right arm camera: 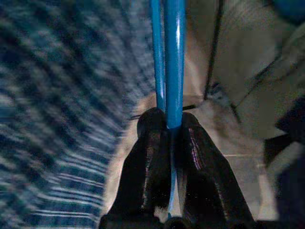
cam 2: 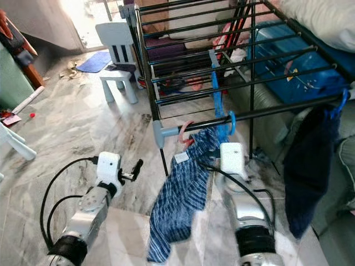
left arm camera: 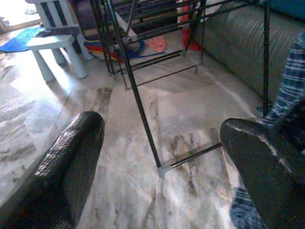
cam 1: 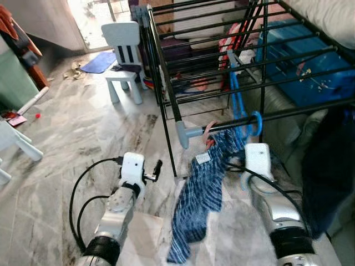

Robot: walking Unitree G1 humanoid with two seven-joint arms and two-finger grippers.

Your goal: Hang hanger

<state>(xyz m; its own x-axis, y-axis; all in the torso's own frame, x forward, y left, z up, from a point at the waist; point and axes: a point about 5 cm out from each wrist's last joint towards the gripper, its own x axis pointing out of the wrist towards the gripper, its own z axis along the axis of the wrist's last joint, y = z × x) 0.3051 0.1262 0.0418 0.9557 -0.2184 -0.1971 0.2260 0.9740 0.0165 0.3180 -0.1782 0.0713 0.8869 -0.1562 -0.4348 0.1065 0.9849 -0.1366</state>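
Note:
A pink plastic hanger carries a blue checked shirt (cam 1: 202, 188) that droops toward the floor. A blue hanger's hook (cam 1: 256, 123) curls over the front rail (cam 1: 266, 119) of the black drying rack. My right gripper (right arm camera: 169, 131) is shut on the hanger's blue bar (right arm camera: 174, 62), just below that rail, with the shirt (right arm camera: 62, 109) beside it. The right wrist (cam 1: 258, 160) sits under the hook. My left gripper (left arm camera: 162, 157) stands open with nothing between its fingers, low over the marble floor and left of the rack's leg (left arm camera: 140, 107); its wrist (cam 1: 133, 169) is in the eye views.
A dark garment (cam 2: 308, 166) hangs on the rack's right end. A white child's chair (cam 1: 125, 61) stands behind the rack's left side. A grey sofa (left arm camera: 228, 43) lies beyond the rack. A blue box sits under the far rails. Black cables (cam 1: 83, 194) loop by my left arm.

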